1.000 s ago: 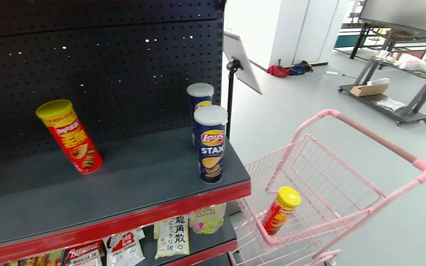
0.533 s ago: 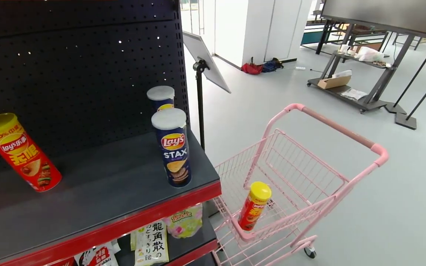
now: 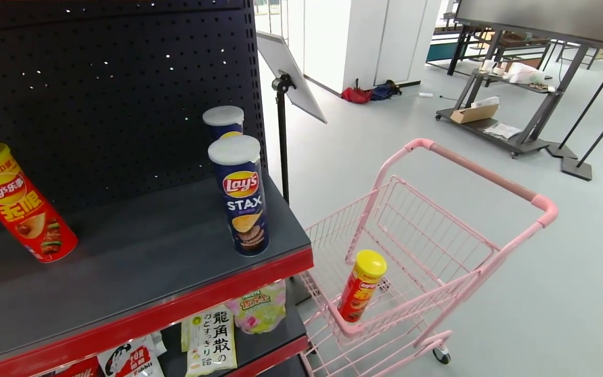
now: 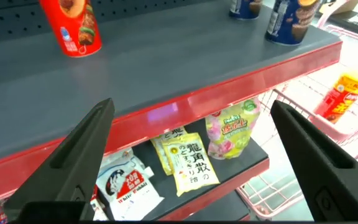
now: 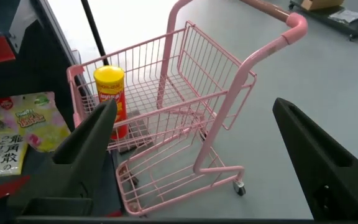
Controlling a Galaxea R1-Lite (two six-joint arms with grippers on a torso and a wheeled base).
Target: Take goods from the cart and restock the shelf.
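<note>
- Right claw (image 5: 194,102): I see its fingers spread wide, holding nothing. The yellow-lidded red can (image 5: 110,99) stands in the pink cart (image 5: 229,81) beyond one fingertip, apart from it.
- Left claw (image 4: 191,106): spread wide, empty, facing the shelf (image 4: 166,109) front edge.
- Yellow-lidded red can: from the head camera, leaning in the cart's near corner, at 4 o'clock from the front blue can (image 3: 238,193).
- Shelf stock: rear blue can (image 3: 223,121) at 12 o'clock behind the front one; shelf red can (image 3: 19,204) at 9 o'clock, well apart.
- Lower tier: snack bags (image 3: 210,340).

Mock shop in lab hall: pegboard shelf (image 3: 149,251), snack packs (image 3: 211,340), pink cart (image 3: 482,174)
</note>
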